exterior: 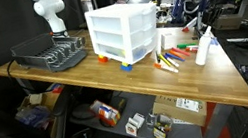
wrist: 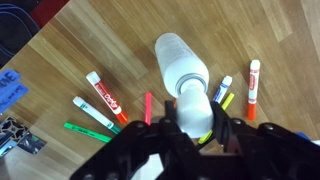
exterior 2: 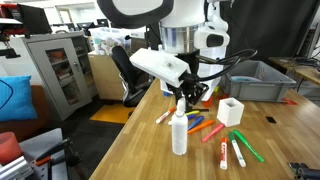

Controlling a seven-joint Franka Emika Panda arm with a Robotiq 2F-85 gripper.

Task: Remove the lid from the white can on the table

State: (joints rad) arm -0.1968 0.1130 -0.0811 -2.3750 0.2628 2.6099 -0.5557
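The white can stands upright on the wooden table near its edge; it also shows in an exterior view and from above in the wrist view. My gripper comes down from above and is shut on the small white lid at the can's top. In an exterior view the fingers sit right at the can's neck. I cannot tell whether the lid still sits on the neck or is just clear of it.
Several coloured markers lie around the can, also in the wrist view. A small white cup and a grey bin stand behind. A white three-drawer unit and a dish rack stand further along the table.
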